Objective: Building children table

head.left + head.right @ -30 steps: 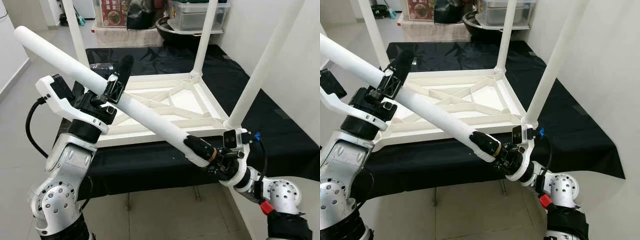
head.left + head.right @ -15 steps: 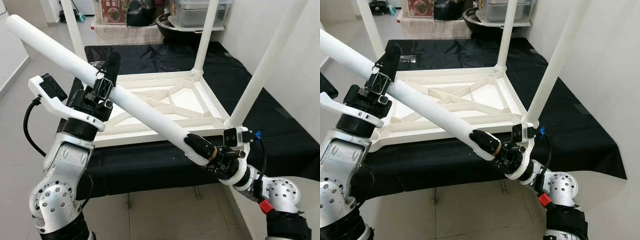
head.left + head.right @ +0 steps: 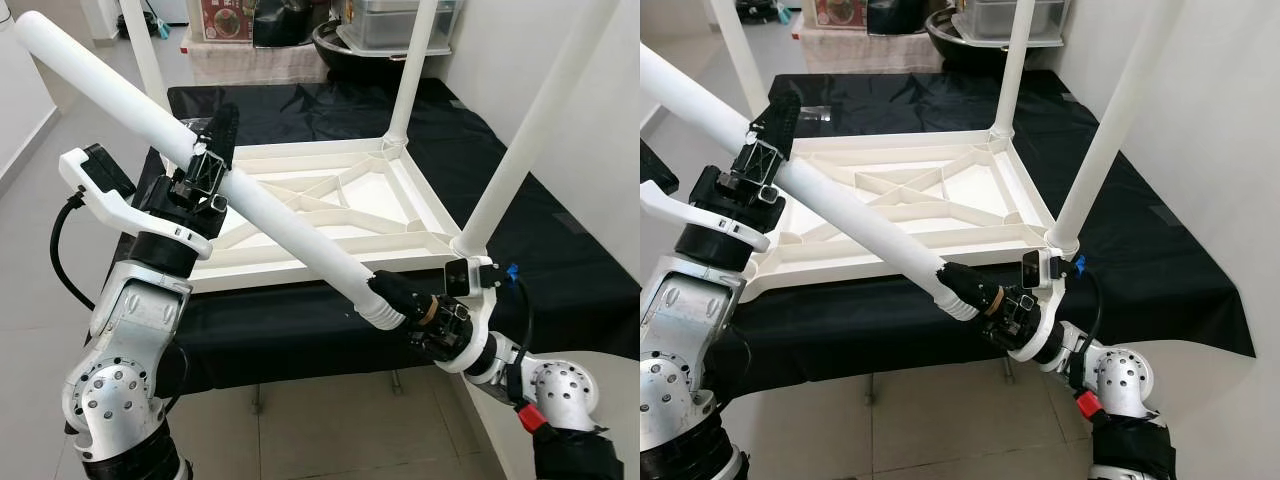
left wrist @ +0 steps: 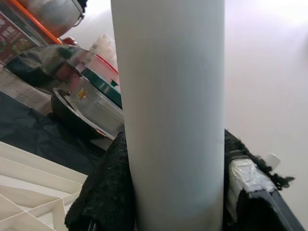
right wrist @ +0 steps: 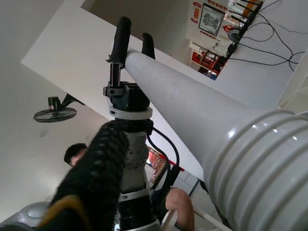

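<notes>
A long white plastic table leg (image 3: 270,215) slants across the front of an upturned white ribbed tabletop (image 3: 330,215), which lies on a black cloth (image 3: 560,270) with three legs already standing upright in its corners. The left gripper (image 3: 215,160) is clamped round the leg's upper half, and the right gripper (image 3: 400,300) is open at its ridged threaded end, just off the tabletop's near edge. The left wrist view shows padded black fingers (image 4: 103,192) pressed against both sides of the tube, with a metal pot (image 4: 72,108) beyond. The right wrist view looks up the leg, showing a person (image 5: 79,154) behind the robot. Bare tiled floor (image 3: 330,430) lies below the near edge.
</notes>
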Available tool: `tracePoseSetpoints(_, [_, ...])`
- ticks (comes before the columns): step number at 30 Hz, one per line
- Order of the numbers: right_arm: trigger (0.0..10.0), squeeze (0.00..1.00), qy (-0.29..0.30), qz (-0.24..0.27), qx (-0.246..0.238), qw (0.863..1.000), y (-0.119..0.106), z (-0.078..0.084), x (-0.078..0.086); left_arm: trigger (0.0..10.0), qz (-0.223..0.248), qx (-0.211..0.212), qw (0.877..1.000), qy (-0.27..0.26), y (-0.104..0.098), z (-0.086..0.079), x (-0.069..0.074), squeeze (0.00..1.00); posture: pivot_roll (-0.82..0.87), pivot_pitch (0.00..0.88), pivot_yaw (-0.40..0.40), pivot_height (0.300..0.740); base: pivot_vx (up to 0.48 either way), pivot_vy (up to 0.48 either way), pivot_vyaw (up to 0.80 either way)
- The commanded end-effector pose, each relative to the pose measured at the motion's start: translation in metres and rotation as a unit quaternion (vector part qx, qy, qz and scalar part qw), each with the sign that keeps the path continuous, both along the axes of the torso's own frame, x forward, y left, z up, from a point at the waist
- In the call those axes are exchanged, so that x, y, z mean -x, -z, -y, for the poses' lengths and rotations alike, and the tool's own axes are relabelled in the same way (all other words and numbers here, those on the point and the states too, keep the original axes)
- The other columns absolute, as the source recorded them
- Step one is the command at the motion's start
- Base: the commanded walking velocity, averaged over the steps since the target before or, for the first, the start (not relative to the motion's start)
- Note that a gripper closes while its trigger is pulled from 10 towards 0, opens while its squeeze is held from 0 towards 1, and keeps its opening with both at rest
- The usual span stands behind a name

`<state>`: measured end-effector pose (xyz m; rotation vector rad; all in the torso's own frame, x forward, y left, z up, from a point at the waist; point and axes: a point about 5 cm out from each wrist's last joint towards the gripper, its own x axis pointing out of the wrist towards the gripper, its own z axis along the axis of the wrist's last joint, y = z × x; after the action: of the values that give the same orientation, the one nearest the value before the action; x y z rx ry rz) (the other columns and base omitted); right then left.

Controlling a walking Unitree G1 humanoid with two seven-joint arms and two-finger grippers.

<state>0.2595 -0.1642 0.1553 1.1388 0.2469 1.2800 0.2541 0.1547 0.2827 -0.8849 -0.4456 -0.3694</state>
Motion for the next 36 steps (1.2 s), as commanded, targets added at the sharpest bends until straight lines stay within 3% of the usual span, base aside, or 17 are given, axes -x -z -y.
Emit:
tracePoseSetpoints(1, [10.0,0.00,0.004,0.001,0.008,1.000,0.002,0.004,0.002,0.0,-0.002,0.005,1.000,-0.019,-0.002,-0.007,-0.002,0.00,0.08,0.026,-0.063,0.740,0.000,0.000,0.00])
tracePoseSetpoints(2, [10.0,0.00,0.004,0.001,0.008,1.000,0.002,0.004,0.002,0.0,-0.002,0.005,1.000,-0.019,-0.002,-0.007,-0.002,0.00,0.08,0.026,-0.063,0.740,0.000,0.000,0.00])
tracePoseSetpoints(3, [10.0,0.00,0.000,-0.007,0.015,1.000,0.006,0.006,0.006,3.1,-0.005,0.020,1.000,-0.018,-0.004,-0.009,-0.005,0.00,0.08,0.026,-0.064,0.740,0.000,0.000,0.00])
tracePoseSetpoints(4, [10.0,0.00,0.000,-0.007,0.015,1.000,0.006,0.006,0.006,3.1,-0.005,0.020,1.000,-0.018,-0.004,-0.009,-0.005,0.00,0.08,0.026,-0.064,0.740,0.000,0.000,0.00])
tracePoseSetpoints(5, [10.0,0.00,-0.007,-0.015,0.024,1.000,0.011,0.006,0.010,10.0,-0.004,0.040,0.999,-0.015,-0.006,-0.010,-0.008,0.00,0.08,0.029,-0.061,0.740,0.000,0.000,0.00])
tracePoseSetpoints(11, [10.0,0.00,-0.023,-0.032,0.062,0.997,0.024,0.008,0.022,10.0,0.005,0.088,0.996,0.000,-0.016,-0.010,-0.019,0.00,0.08,0.027,-0.064,0.740,0.000,0.000,0.00])
tracePoseSetpoints(18, [10.0,0.00,-0.007,-0.029,0.115,0.993,0.031,0.020,0.021,10.0,-0.010,0.065,0.998,0.016,-0.013,-0.007,-0.023,0.00,0.09,0.031,-0.070,0.740,0.000,0.000,0.00])
tracePoseSetpoints(19, [10.0,0.00,0.062,-0.009,0.169,0.984,0.025,0.047,0.006,10.0,-0.007,-0.031,0.999,0.022,-0.011,-0.006,-0.023,0.00,0.08,0.033,-0.065,0.740,0.000,0.000,0.00])
tracePoseSetpoints(20, [10.0,0.00,0.062,-0.009,0.169,0.984,0.025,0.047,0.006,10.0,-0.007,-0.031,0.999,0.022,-0.011,-0.006,-0.023,0.00,0.08,0.033,-0.065,0.740,0.000,0.000,0.00])
tracePoseSetpoints(22, [10.0,0.00,0.098,0.021,0.185,0.978,0.010,0.063,-0.002,10.0,0.010,-0.103,0.994,0.037,-0.014,-0.003,-0.021,0.00,0.08,0.036,-0.065,0.740,0.000,0.000,0.00])
tracePoseSetpoints(24, [10.0,0.00,0.126,0.069,0.212,0.967,-0.006,0.067,-0.010,10.0,0.026,-0.169,0.983,0.063,-0.015,0.005,-0.019,0.00,0.08,0.036,-0.063,0.740,0.000,0.000,0.00])
tracePoseSetpoints(27, [10.0,0.00,0.141,0.087,0.227,0.960,-0.012,0.068,-0.014,10.0,0.030,-0.188,0.979,0.070,-0.014,0.007,-0.019,0.00,0.08,0.035,-0.063,0.740,0.000,0.000,0.00])
tracePoseSetpoints(28, [10.0,0.00,0.171,0.097,0.250,0.948,-0.015,0.066,-0.023,10.0,0.028,-0.205,0.976,0.069,-0.013,0.008,-0.022,0.00,0.08,0.033,-0.059,0.740,0.000,0.000,0.00])
tracePoseSetpoints(29, [10.0,0.00,0.171,0.097,0.250,0.948,-0.015,0.066,-0.023,10.0,0.028,-0.205,0.976,0.069,-0.013,0.008,-0.022,0.00,0.08,0.033,-0.059,0.740,0.000,0.000,0.00])
tracePoseSetpoints(31, [10.0,0.00,0.222,0.117,0.294,0.922,-0.021,0.052,-0.037,10.0,0.024,-0.236,0.970,0.053,-0.009,0.009,-0.029,0.00,0.08,0.030,-0.057,0.740,0.000,0.000,0.00])
tracePoseSetpoints(34, [10.0,0.00,0.229,0.126,0.298,0.918,-0.024,0.046,-0.040,10.0,0.025,-0.249,0.967,0.047,-0.008,0.010,-0.032,0.00,0.08,0.030,-0.057,0.740,0.000,0.000,0.00])
tracePoseSetpoints(36, [10.0,0.00,0.215,0.144,0.285,0.923,-0.026,0.030,-0.039,10.0,0.028,-0.254,0.966,0.042,-0.008,0.015,-0.035,0.00,0.08,0.027,-0.056,0.740,0.000,0.000,-0.66])
